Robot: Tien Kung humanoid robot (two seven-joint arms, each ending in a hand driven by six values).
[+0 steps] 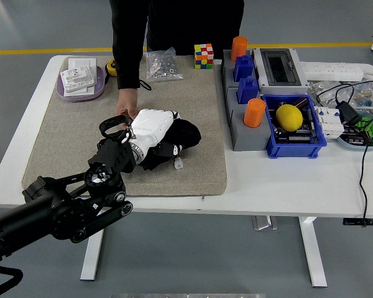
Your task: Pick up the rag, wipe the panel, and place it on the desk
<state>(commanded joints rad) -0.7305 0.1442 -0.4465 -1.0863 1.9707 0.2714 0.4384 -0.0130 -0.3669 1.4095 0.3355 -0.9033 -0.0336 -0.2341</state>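
Left hand (154, 124) presses, fingers curled, on the bunched black rag (180, 138), which covers the panel on the grey mat (68, 133).

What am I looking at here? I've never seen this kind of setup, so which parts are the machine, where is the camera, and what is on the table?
There is one picture, taken from a camera high on a humanoid robot, looking down over a white table. The black arm from the lower left is the robot's left arm; its white left hand presses a black rag down on the grey mat, fingers closed on it. The panel beneath is hidden. A person stands opposite, one hand resting on the mat beside the robot's. Elsewhere: a Rubik's cube, a bag of screws, and a lemon in a blue bin.
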